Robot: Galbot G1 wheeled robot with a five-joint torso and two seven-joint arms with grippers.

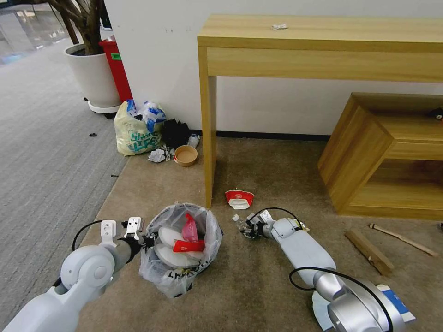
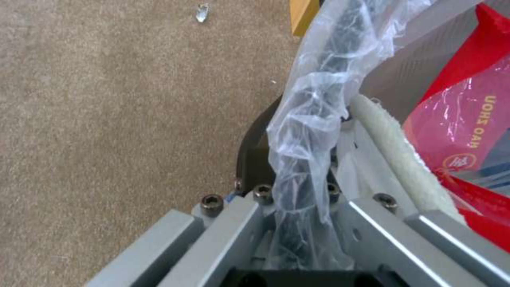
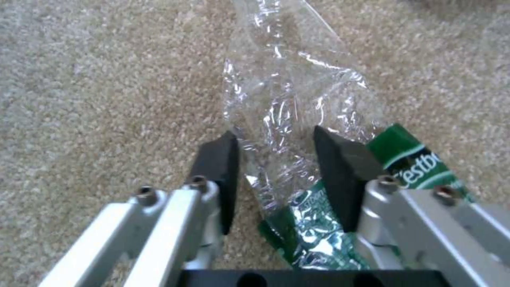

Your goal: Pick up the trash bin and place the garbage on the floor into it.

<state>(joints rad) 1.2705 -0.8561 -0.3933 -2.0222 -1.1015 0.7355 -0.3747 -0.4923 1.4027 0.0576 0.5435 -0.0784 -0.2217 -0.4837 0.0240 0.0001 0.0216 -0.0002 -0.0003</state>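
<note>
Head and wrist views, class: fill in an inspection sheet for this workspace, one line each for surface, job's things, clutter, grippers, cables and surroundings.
Surface: beige carpet floor.
Job's things: trash bin upright, holding white slippers and red wrapper; crushed plastic bottle, red-and-white pack, cardboard piece and wooden stick lie on the floor.
Clutter: yellowish tied bag, paper bowl by the wall.
Grippers: left gripper shut on the bin's lined rim; right gripper open, pads either side of the bottle.
Cables: black cable looped on the right arm.
Surroundings: wooden desk, low shelf, white plant pot.
</note>
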